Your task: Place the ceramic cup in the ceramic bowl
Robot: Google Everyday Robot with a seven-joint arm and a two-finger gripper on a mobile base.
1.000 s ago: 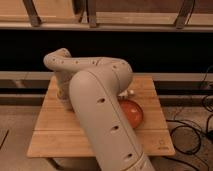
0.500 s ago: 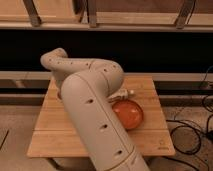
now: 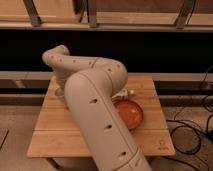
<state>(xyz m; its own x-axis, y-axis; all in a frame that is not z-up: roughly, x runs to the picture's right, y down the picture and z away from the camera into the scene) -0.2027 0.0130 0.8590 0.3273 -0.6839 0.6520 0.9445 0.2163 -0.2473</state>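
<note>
- I am seeing the beige, hole-dotted robot arm sweeping up from the near edge, covering everything left of the glossy orange-red ceramic bowl.
- The pale wooden table is carrying that bowl right of its middle.
- The bowl is sitting upright, its left rim tucked behind the arm.
- The gripper is hanging well left of the bowl, low over the table's far-left part; I cannot tell its grip.
- A small pale object is lying just beyond the bowl.
- The off-white ceramic cup is staying hidden from me.
</note>
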